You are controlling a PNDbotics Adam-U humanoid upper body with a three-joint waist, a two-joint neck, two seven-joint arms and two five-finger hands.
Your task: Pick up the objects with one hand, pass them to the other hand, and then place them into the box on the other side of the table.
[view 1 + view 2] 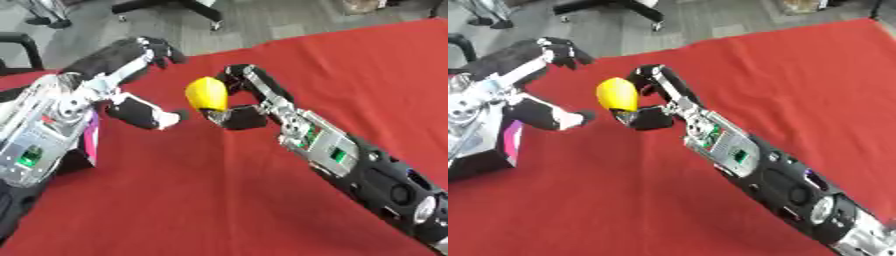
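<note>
A yellow, lemon-shaped object (206, 93) hangs above the red table (219, 200), pinched between the fingers and thumb of my right hand (248, 100), which reaches in from the lower right. My left hand (140, 85) is just left of it, fingers spread wide and thumb pointing toward the object, with a small gap between them. A box with a pink side (90, 137) shows at the left edge, mostly hidden behind my left forearm.
The red cloth runs out to the table's far edge (350, 32), with grey floor beyond. A black chair base (175, 7) stands on the floor at the back. A dark chair part (22, 47) shows at the far left.
</note>
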